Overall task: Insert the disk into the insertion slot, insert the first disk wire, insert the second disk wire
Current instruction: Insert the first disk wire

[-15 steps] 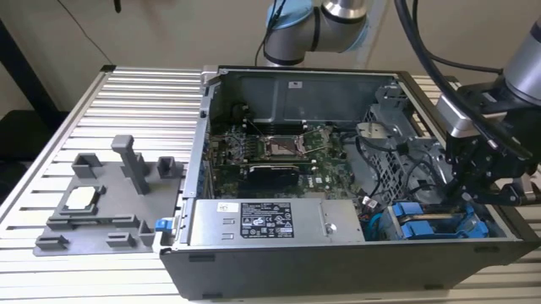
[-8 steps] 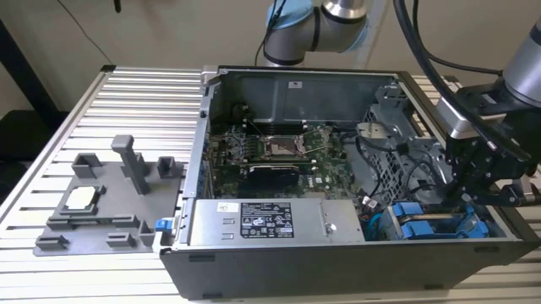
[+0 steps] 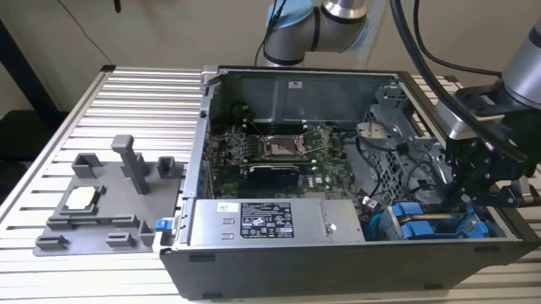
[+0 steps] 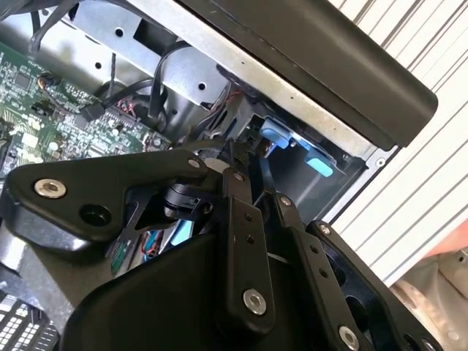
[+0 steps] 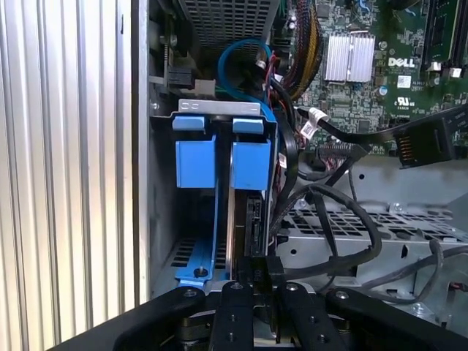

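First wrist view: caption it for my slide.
Black gripper at the silver-grey disk in its blue carrier, seated in the dark grey drive cage beside a second blue carrier.

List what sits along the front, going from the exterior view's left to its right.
Grey fixture plate → labelled power supply → blue drive carriers in the case's drive cage.

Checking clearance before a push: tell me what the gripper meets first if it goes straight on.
Most likely the dark rear edge of the disk, standing in the cage right ahead of the gripper, beside black cables. Depth is unclear.
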You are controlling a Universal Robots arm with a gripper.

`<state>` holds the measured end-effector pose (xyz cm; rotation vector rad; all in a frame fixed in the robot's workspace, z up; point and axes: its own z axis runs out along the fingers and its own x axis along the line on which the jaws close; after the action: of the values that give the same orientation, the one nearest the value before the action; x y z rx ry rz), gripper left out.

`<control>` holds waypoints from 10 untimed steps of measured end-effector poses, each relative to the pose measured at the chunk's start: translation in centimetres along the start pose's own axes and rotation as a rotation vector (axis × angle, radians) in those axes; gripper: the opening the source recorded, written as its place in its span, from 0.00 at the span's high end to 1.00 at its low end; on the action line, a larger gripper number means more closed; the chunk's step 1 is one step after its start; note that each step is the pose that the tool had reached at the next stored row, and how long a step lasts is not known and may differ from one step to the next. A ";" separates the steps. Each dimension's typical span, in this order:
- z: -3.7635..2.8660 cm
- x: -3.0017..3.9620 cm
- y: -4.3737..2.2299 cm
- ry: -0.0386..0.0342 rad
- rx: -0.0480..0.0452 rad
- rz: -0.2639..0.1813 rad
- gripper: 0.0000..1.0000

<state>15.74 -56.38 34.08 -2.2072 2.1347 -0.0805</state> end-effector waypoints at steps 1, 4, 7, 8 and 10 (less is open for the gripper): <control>0.02 0.00 0.00 0.0002 0.0000 0.002 0.81; 0.08 0.00 -0.01 0.0008 0.0002 0.007 0.81; 0.17 0.00 0.00 0.0008 0.0002 0.011 0.81; 0.21 0.00 0.00 0.0009 0.0002 0.012 0.81; 0.28 0.00 0.01 0.0011 0.0001 0.014 0.81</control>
<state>15.75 -56.38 33.80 -2.1920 2.1507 -0.0812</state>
